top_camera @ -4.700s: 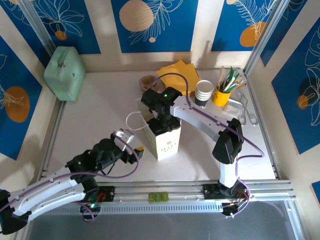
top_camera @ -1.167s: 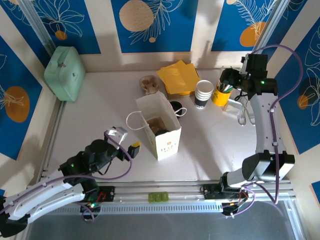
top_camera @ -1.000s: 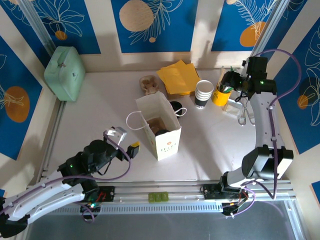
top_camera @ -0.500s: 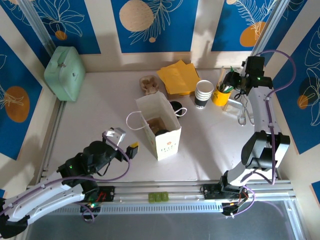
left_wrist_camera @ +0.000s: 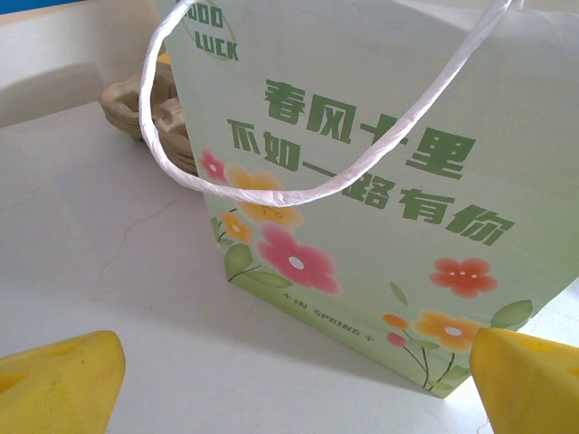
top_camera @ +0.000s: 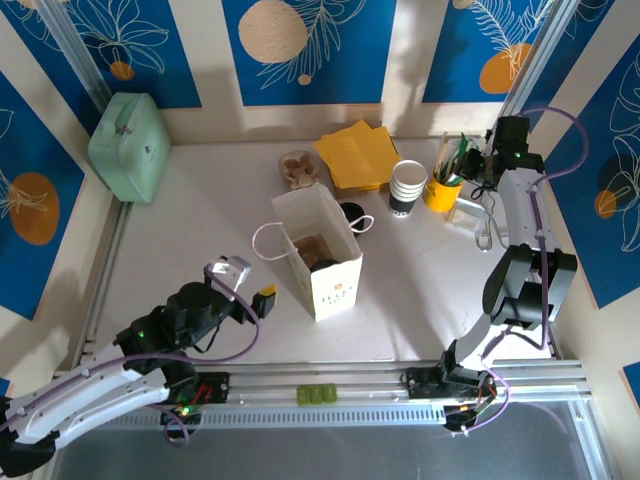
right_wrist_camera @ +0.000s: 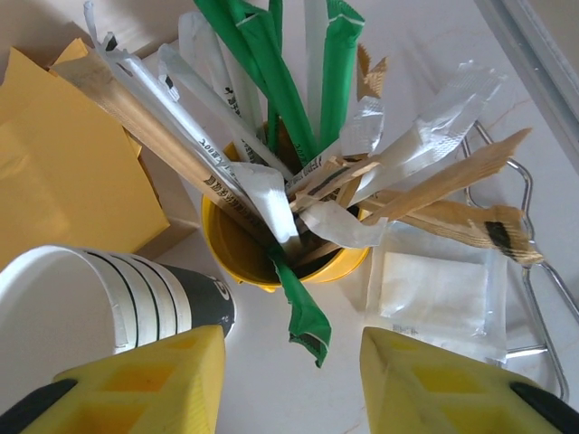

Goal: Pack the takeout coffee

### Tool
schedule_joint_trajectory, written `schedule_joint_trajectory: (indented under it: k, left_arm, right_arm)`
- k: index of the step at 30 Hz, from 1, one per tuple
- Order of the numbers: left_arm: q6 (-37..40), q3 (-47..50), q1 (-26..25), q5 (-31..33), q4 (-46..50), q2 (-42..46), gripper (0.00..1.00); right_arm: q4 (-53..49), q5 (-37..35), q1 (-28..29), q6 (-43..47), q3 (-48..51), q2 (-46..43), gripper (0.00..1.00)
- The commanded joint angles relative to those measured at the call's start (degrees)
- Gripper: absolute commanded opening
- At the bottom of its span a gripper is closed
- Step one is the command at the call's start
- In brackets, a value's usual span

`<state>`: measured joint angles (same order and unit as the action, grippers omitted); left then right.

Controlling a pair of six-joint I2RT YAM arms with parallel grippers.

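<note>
Pale-green paper bag (top_camera: 335, 288) with white cord handles stands upright mid-table, mouth open. The inside reads brown with a dark patch. What lies in it cannot be made out.

Takeout coffee (top_camera: 350, 212), a small paper cup under a round black plastic lid, appears to stand on the table just behind the bag's far right corner, beside the handle loop. Only the lid shows from above. Judged outside the bag, so the main step looks not yet done.

Right gripper (top_camera: 468, 160) is at the far right of the table, well apart from bag and coffee. Its wrist view shows it (right_wrist_camera: 289, 380) looking down on the yellow cup of wrapped straws and wooden sticks (right_wrist_camera: 271, 244). The yellow fingers stand partly apart. A green-wrapped straw end hangs in the gap, not pinched, and nothing is held. The stack of lidless white-rimmed dark cups (right_wrist_camera: 90, 298) sits just beside the yellow cup.

Left gripper (top_camera: 250, 282) is raised at the bag's near left side. In its wrist view the gripper (left_wrist_camera: 298, 380) has its jaws spread wide and empty, facing the flowered face of the bag (left_wrist_camera: 362, 181), near it but not touching.

Judgement: the right arm seems set on picking a straw or stick as an extra. Left to do, as far as can be seen: coffee into the bag, and any extras after it.
</note>
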<state>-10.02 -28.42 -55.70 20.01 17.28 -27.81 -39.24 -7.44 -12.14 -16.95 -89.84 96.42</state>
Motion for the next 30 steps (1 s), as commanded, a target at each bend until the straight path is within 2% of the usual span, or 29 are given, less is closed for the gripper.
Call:
schedule_joint_trajectory:
  k: [1,15,22,30]
  left_arm:
    - [-0.5,-0.1,-0.4,0.3,0.6,0.5,0.98]
    - [-0.5,-0.8,-0.4,0.1,1.1,0.4,0.98]
    - [-0.9,-1.0,-0.4,-0.2,1.3,0.5,0.98]
    - [-1.0,-1.2,-0.4,-0.8,1.9,0.4,0.98]
  right_arm:
    - [0.3,2.0,-0.4,0.3,-1.0,1.1,0.41]
    - [-0.7,0.1,-0.5,0.0,-2.7,3.0,0.31]
    - [-0.2,-0.1,-0.5,-0.1,-3.6,3.8,0.29]
    - [-0.7,-0.7,-0.5,0.4,-5.3,4.5,0.2]
